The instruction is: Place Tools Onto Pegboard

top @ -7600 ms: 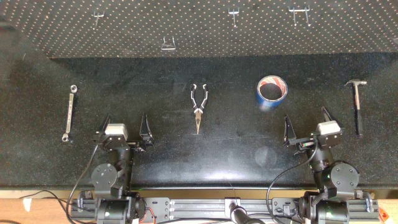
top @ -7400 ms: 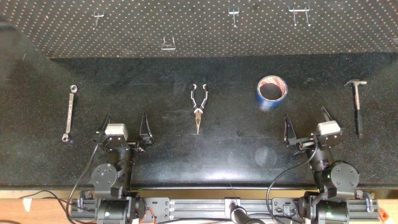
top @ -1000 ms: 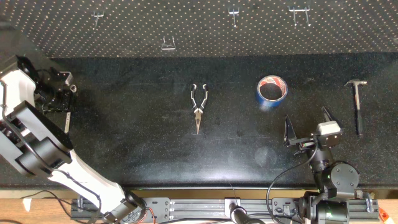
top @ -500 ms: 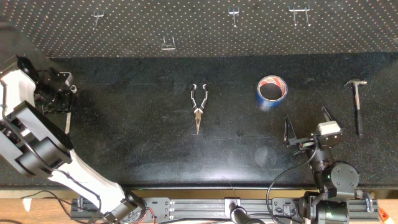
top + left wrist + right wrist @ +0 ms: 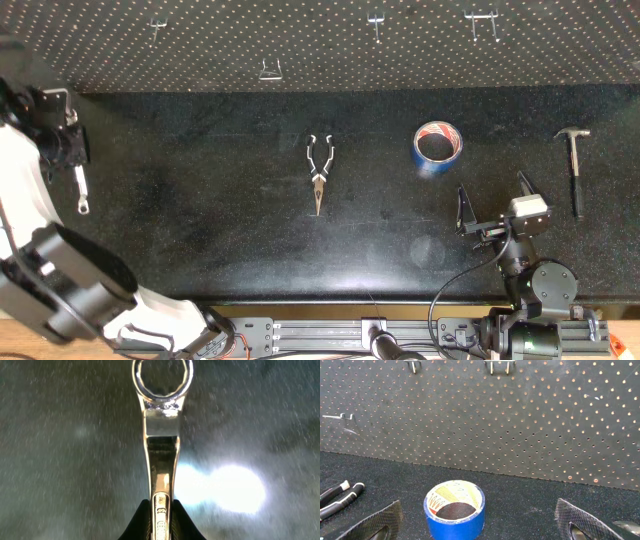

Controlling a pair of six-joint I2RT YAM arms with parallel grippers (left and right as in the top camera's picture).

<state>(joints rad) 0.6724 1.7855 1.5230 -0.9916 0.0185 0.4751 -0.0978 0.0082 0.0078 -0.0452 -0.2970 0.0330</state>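
**While the wrench hangs in the left grip, the hook is the risk**

Since the left gripper (image 5: 161,510) is clamped narrow on the lower shank of the wrench (image 5: 161,435), we log the tool as held, ring end pointing away from the fingers. In the top view it sits at the far left edge of the table (image 5: 220,220), below the pegboard (image 5: 300,40); we judge it raised off the surface. The right gripper (image 5: 489,182) rests near its base with jaws spread wide, holding nothing. Pliers (image 5: 319,170), tape roll (image 5: 438,146) and hammer (image 5: 574,170) lie on the table, not yet hung.

Risks as we see them:
- the grip is low on a slim, smooth shank, so the wrench could pivot or slip between the pads on a fast swing
- the ring must thread the nearest hook (image 5: 156,25); a small misalignment would knock the ring against the board
- letting go before the ring seats would drop the wrench to the table
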